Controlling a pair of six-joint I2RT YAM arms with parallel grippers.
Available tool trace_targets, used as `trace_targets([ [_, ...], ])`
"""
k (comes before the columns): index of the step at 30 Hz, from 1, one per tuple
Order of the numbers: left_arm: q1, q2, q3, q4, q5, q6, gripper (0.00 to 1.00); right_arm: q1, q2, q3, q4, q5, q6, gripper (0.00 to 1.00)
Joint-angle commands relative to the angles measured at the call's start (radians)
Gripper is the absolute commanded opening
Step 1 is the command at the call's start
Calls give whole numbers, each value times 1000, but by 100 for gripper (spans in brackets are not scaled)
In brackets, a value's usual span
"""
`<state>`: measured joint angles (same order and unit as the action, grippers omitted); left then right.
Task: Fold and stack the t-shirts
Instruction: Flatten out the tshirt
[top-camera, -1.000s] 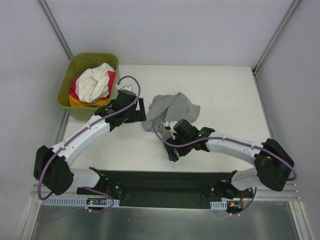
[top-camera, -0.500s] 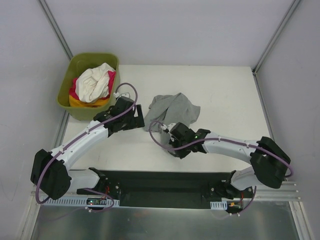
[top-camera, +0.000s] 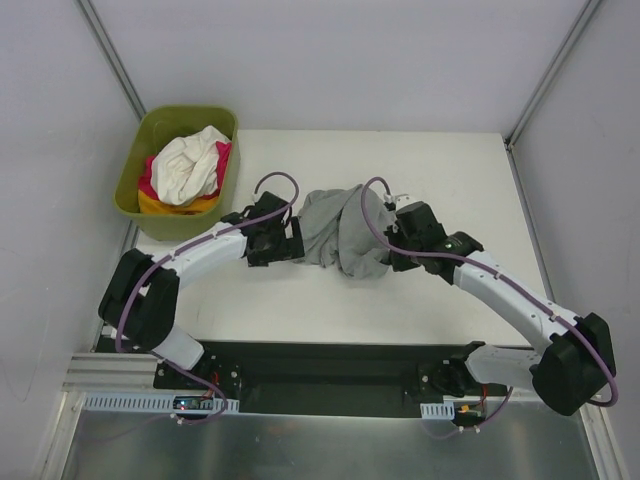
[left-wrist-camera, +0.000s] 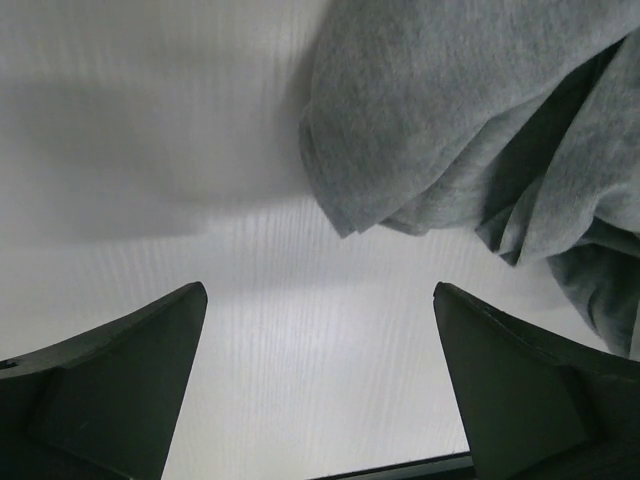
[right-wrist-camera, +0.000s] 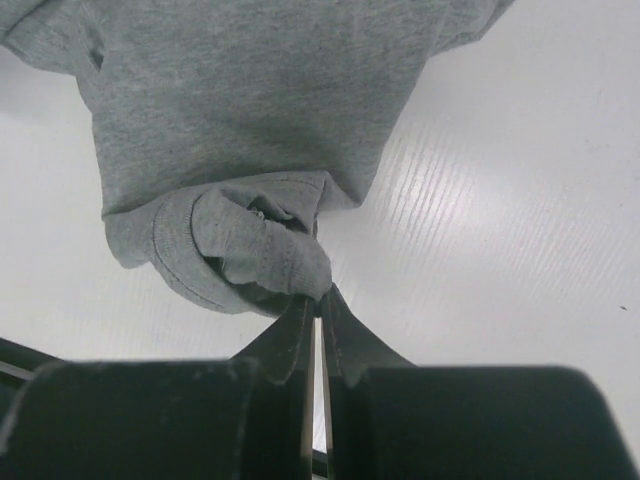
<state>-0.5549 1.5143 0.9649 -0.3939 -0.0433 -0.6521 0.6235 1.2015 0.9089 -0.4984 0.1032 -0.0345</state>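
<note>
Since a second ago the right hand (top-camera: 395, 248) has swung from the near side of the grey t-shirt (top-camera: 330, 222) round to its right and now pinches a folded hem. The left hand (top-camera: 290, 240) has moved in at the shirt's left edge, fingers spread and holding nothing. The shirt lies bunched mid-tabletop (top-camera: 460, 170); the other t-shirts (top-camera: 190, 165) sit in the tub (top-camera: 172, 122), far left. This looks like spreading before the fold. Next, the left hand needs to grip the left edge and pull it flat.
</note>
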Motion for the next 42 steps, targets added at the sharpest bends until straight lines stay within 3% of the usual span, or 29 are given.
trace_targets([
  [1, 15, 96, 86, 56, 29, -34, 97, -15, -17, 38, -23, -66, -10, 2],
  [4, 30, 164, 126, 82, 42, -32, 88, -22, -5, 36, -14, -80, -10, 2],
  [8, 42, 239, 184, 101, 66, -20, 68, -36, 4, 38, -11, -82, -4, 1],
  [9, 46, 250, 192, 102, 78, -15, 53, -44, 1, 39, -11, -82, -4, 1],
  [11, 47, 276, 216, 105, 83, -1, 31, -50, -3, 41, -8, -71, -4, 1],
  [12, 47, 282, 227, 105, 86, 18, 9, -56, -14, 44, -5, -66, -5, 1],
  [13, 47, 288, 235, 104, 82, 28, 0, -61, -19, 45, 1, -59, -7, 1],
  [18, 47, 154, 181, 105, 4, 75, 0, -103, -66, 85, 6, 59, -4, 1],
  [22, 47, -153, 42, 105, -154, 104, 0, -134, -179, 93, 52, 157, -8, 1],
  [30, 38, -633, -38, 104, -222, 195, 0, -174, -387, 133, 118, 400, -80, 1],
  [34, 36, -785, 26, 104, -146, 246, 0, -174, -486, 197, 127, 394, -120, 1],
  [42, 35, -928, 135, 119, -69, 299, 0, -174, -657, 349, 103, 305, -189, 1],
])
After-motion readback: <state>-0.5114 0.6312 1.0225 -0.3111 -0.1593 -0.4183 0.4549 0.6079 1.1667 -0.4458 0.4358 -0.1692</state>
